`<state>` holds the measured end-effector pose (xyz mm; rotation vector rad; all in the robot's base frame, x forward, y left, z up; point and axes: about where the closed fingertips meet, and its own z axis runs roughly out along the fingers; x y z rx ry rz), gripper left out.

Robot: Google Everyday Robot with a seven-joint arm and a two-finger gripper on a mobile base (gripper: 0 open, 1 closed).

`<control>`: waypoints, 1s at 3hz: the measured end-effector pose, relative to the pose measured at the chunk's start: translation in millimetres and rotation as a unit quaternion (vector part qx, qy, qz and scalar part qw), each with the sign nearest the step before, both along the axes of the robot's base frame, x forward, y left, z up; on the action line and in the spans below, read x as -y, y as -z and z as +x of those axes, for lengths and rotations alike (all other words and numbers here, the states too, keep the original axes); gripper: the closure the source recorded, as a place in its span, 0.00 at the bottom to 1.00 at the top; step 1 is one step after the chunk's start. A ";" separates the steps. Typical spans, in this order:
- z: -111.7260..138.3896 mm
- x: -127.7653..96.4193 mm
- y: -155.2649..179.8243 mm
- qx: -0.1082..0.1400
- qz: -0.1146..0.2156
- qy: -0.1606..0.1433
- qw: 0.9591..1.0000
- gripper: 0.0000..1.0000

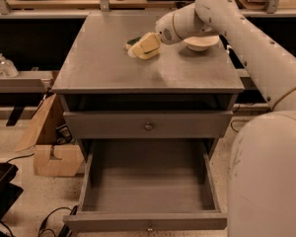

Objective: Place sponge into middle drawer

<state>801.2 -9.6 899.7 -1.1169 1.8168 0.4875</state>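
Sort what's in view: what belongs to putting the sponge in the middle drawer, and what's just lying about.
Job: sponge on the cabinet top; gripper right at it; middle drawer, pulled open.
Lying about: cream bowl; upper drawer, closed; cardboard box on the floor.

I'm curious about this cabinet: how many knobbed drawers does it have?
2: the upper drawer, shut, and the middle drawer below it, pulled open. The gripper is at the sponge on the cabinet top.

Carries two things on the grey tabletop (113, 70), both toward the back: a sponge (132, 43), its dark green top and yellow side partly showing, and a cream bowl (201, 44) near it, not touching. Hangs low over the sponge, hiding most of it: the claw (147, 46).
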 end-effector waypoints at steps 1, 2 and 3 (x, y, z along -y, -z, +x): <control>15.6 -9.0 25.8 -0.018 -0.015 0.009 1.000 0.00; 24.9 -11.4 47.0 -0.035 -0.026 0.018 0.999 0.00; 32.2 -11.0 64.2 -0.051 -0.034 0.024 0.998 0.14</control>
